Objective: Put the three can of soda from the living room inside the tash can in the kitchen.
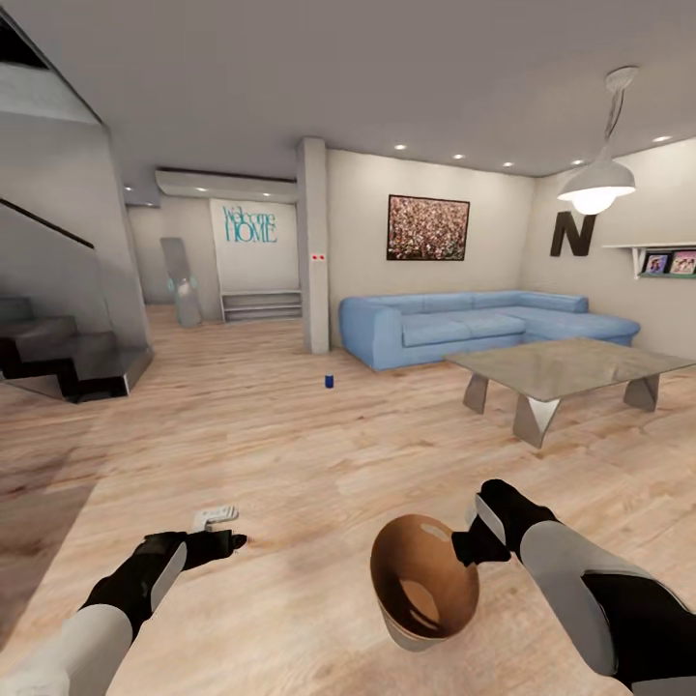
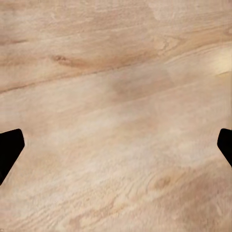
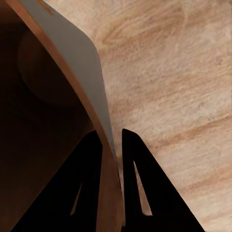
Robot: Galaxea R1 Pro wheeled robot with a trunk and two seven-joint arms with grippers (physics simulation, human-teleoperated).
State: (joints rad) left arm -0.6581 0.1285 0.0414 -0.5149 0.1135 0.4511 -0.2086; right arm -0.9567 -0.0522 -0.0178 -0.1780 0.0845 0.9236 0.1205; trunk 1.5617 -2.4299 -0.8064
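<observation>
the tash can [image 1: 425, 590] hangs off the floor in the right gripper [image 1: 471, 543], tilted so its tan-brown inside faces the head camera; nothing can be seen inside it. in the right wrist view the two dark fingers [image 3: 140, 179] are pinched onto the bin's wall [image 3: 72, 63], one inside the rim and one outside, so that pincer is narrow and holding the bin by its edge.

taking the bin as the landmark: one dark blue can of soda [image 1: 329, 381] stands upright on the wood floor [image 1: 290, 454] well beyond it, toward the grey pillar [image 1: 313, 246]. the two orange cans cannot be made out. judging by this, the task is early: no can appears to be in the bin, and the bin itself is here in the living room, so the collecting and the trip to the kitchen are probably all left to do.

the left gripper [image 1: 230, 541] is beside the bin, on the robot's left, low over the boards; its tips sit at opposite edges of the left wrist view with bare floor between, so it is wide and empty. the small pale piece just beyond it is part of the gripper itself.

beyond and to the right of the bin stands the low table [image 1: 561, 372], with the blue sofa [image 1: 474, 329] behind it; dark stairs [image 1: 68, 358] rise far off to the left. the floor between bin and blue can looks open, so i judge little stands in the way.
</observation>
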